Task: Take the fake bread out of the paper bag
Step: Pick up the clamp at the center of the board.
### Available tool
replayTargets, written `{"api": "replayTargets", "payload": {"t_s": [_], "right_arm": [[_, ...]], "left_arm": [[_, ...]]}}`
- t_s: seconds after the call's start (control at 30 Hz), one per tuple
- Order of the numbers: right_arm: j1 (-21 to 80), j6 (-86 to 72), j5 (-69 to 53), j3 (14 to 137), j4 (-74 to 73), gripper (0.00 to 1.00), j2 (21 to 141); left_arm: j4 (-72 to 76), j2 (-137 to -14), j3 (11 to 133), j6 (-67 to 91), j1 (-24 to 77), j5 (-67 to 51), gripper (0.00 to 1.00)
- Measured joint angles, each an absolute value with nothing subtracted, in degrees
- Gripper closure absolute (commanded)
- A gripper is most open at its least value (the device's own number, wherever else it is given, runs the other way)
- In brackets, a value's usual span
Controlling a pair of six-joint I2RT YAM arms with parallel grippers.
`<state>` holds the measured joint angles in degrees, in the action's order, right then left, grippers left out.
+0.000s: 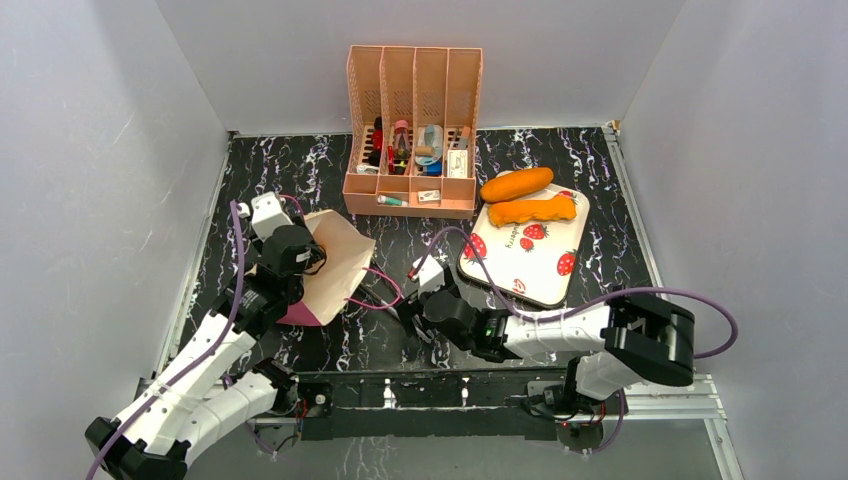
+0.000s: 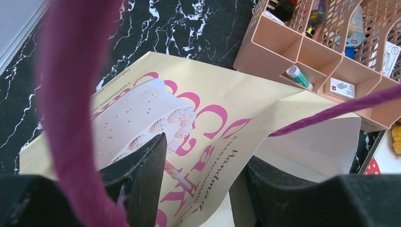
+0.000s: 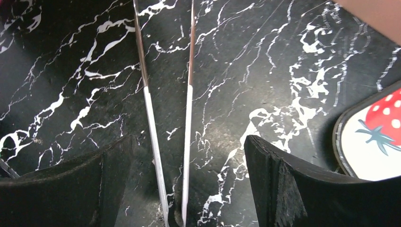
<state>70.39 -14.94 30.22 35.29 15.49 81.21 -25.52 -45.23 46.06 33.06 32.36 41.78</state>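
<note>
The paper bag (image 1: 335,262) is tilted at the left, mouth towards the middle, with its pink cord handle (image 1: 381,287) sticking out above the table. In the left wrist view its face (image 2: 208,109) shows pink "Cake" lettering. My left gripper (image 1: 288,252) is at the bag; the jaws stand apart with the bag's upper wall passing between them (image 2: 201,165). Two pieces of fake bread, an oval roll (image 1: 517,184) and a knobbly stick (image 1: 532,210), lie on the strawberry tray (image 1: 540,270). The bag's inside is partly in view. My right gripper (image 1: 408,315) is open and low over the table (image 3: 189,156).
A peach organiser (image 1: 413,130) with small items stands at the back, close to the bag's mouth (image 2: 312,52). Two thin straight rods (image 3: 153,123), white near me and brown farther off, lie on the black marble table between my right fingers. The tray's corner (image 3: 378,137) is to their right.
</note>
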Motion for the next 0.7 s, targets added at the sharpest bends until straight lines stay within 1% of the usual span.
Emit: {"api": "replayTargets", "payload": {"t_s": [0.3, 0.7], "right_arm": [[70.39, -14.61, 25.06, 33.06, 24.80, 0.16, 89.49], [70.39, -14.57, 25.32, 34.28, 30.92, 0.16, 98.24]], "left_arm": [[-26.79, -43.62, 44.21, 34.33, 32.36, 41.80, 0.52], [-27.09, -43.24, 43.90, 35.46, 32.36, 41.52, 0.52]]}}
